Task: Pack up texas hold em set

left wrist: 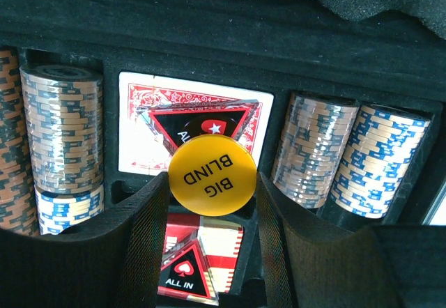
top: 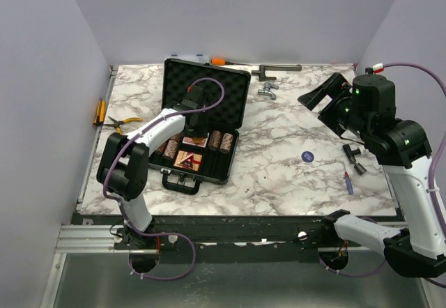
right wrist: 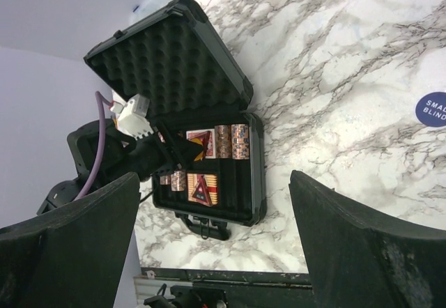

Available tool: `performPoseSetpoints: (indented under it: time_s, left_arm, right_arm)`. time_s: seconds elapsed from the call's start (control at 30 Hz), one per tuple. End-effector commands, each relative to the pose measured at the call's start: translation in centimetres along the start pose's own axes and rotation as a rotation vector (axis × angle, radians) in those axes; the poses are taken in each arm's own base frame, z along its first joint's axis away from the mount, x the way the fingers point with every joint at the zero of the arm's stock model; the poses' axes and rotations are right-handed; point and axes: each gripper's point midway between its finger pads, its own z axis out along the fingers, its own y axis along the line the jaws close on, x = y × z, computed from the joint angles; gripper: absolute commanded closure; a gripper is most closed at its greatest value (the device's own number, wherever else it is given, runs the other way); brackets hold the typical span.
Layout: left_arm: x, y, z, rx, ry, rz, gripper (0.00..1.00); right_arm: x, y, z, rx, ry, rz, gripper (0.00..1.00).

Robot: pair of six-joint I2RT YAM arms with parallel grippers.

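The black case [top: 203, 88] lies open at the table's left middle, its foam lid [right wrist: 182, 54] raised. Brown chip stacks [left wrist: 64, 127] [left wrist: 315, 151], a red card deck [left wrist: 138, 116] and triangular ALL IN tokens [left wrist: 182, 276] lie in its slots. My left gripper [left wrist: 212, 182] hangs just above the card deck, shut on a yellow round BIG BLIND token [left wrist: 212, 174]; in the top view that gripper [top: 195, 123] is over the case's middle. A blue round token [top: 308, 157] [right wrist: 432, 108] lies on the marble to the right. My right gripper [top: 324, 93] [right wrist: 214, 179] is raised high at the right, open and holding nothing.
Yellow-handled pliers [top: 124, 121] and an orange tool [top: 100, 111] lie left of the case. A clear organiser box [top: 188, 58] and an orange-handled screwdriver [top: 219, 61] sit behind it. A metal bar tool [top: 279, 68], a metal fitting [top: 268, 90], black bits [top: 354, 159] and a small blue screwdriver [top: 347, 182] are further right.
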Motion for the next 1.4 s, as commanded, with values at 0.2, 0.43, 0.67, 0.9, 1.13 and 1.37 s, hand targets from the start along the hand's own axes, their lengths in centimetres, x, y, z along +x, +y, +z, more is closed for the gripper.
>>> performPoseSetpoints:
  time_s: [0.2, 0.43, 0.67, 0.9, 1.13, 1.37]
  left_arm:
    - [0.0, 0.1, 1.5, 0.017, 0.011, -0.009, 0.50]
    - [-0.5, 0.3, 1.5, 0.016, -0.004, -0.010, 0.42]
    - [-1.1, 0.2, 1.1, 0.019, -0.023, -0.001, 0.21]
    - [-2.4, 0.3, -2.3, 0.041, -0.105, -0.007, 0.17]
    - [-1.6, 0.7, -6.9, 0.089, -0.189, -0.027, 0.16]
    - [1.5, 1.2, -11.1, 0.173, -0.262, -0.017, 0.14]
  right_arm:
    - [0.4, -0.3, 0.0, 0.003, 0.011, 0.010, 0.09]
    - [0.5, -0.3, 0.2, 0.006, 0.011, 0.011, 0.09]
    - [0.5, -0.4, 0.2, 0.010, 0.013, 0.011, 0.09]
    - [0.3, -1.3, 0.6, 0.056, -0.004, -0.008, 0.09]
    - [1.7, -3.2, 2.4, 0.155, 0.056, -0.069, 0.05]
    - [4.5, -7.2, 4.3, 0.300, 0.126, -0.107, 0.00]
